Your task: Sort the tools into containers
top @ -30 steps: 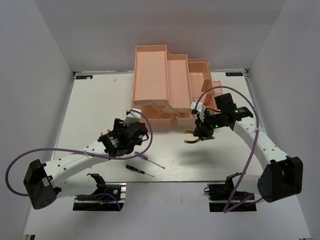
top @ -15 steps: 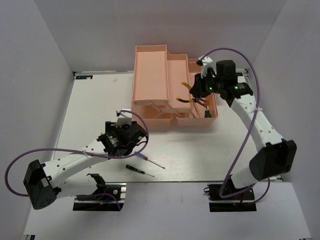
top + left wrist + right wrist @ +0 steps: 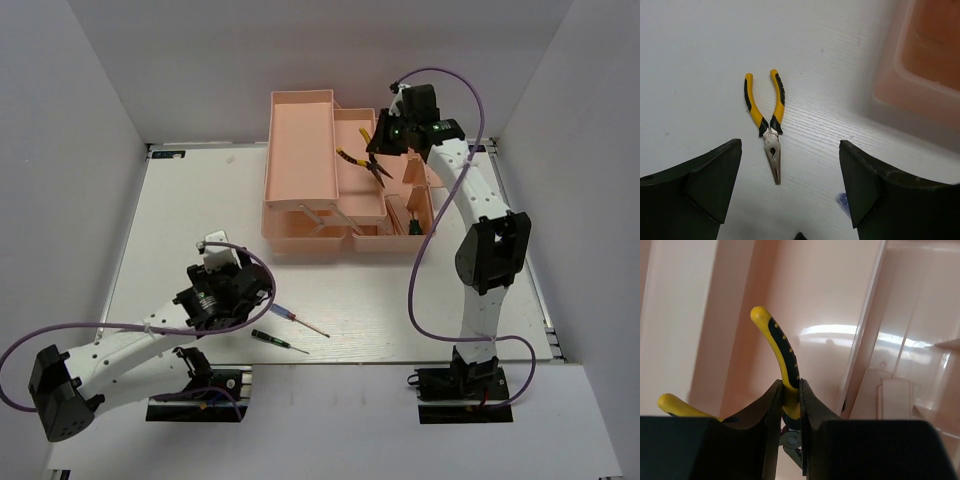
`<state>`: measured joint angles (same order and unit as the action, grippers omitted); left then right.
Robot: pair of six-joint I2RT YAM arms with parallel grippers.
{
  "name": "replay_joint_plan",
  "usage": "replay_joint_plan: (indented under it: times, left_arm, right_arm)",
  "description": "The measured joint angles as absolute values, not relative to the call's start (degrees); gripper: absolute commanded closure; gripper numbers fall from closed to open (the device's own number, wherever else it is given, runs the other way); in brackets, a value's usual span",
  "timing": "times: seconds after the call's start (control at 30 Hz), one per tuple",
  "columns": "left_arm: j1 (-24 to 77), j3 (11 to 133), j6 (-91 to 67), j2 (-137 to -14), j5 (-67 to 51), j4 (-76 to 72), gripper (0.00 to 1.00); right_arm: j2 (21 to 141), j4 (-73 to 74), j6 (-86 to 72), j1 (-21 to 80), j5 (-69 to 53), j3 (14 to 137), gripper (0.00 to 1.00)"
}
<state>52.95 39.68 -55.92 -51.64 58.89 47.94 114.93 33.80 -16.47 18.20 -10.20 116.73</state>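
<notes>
Only at the left wrist: loose pliers [image 3: 769, 131] (overhead, beneath the arm [image 3: 215, 295]).

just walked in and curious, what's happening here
The right gripper is clamped on one handle of a pair of yellow pliers, holding them over the open pink toolbox. The left gripper hangs open above a second pair of pliers lying on the table. Two thin screwdrivers lie on the table nearby.

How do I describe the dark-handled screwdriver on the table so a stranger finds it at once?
Start at the pink toolbox at the back of the white table and come toward the near edge. Two thin screwdrivers lie there side by side; the dark-handled screwdriver is nearer the edge than the purple-handled screwdriver.
</notes>
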Motion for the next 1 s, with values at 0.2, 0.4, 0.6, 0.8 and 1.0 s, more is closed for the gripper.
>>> replay_joint_plan:
  times: [0.2, 0.4, 0.6, 0.8, 1.0]
  left_arm:
    - [52.95, 37.8, -61.91, -55.37, 60.25, 46.68, 0.12]
    - [52.95, 36.21, -64.2, -55.9, 61.78, 44.25, 0.12]
    - [52.95, 34.89, -64.97, -55.92, 62.81, 43.18, 0.12]
    - [52.36, 32.69, -65.23, -56.12, 63.68, 40.99, 0.12]
    - [51.29, 31.31, -65.43, -58.98, 64.23, 38.44, 0.1]
  right_arm:
    - [115.68, 34.83, -21.43, 18.65, -10.11, 116.73, 1.0]
    - [115.68, 34.68, -28.6, 19.0, -11.75, 116.4, 1.0]
    - [115.63, 31.51, -37.52, 18.74, -15.68, 110.1, 1.0]
    - [115.72, 30.65, -41.36, 18.22, -16.82, 107.85, 1.0]
    - [115.72, 29.17, -41.39, 18.06, -16.99, 107.85, 0.66]
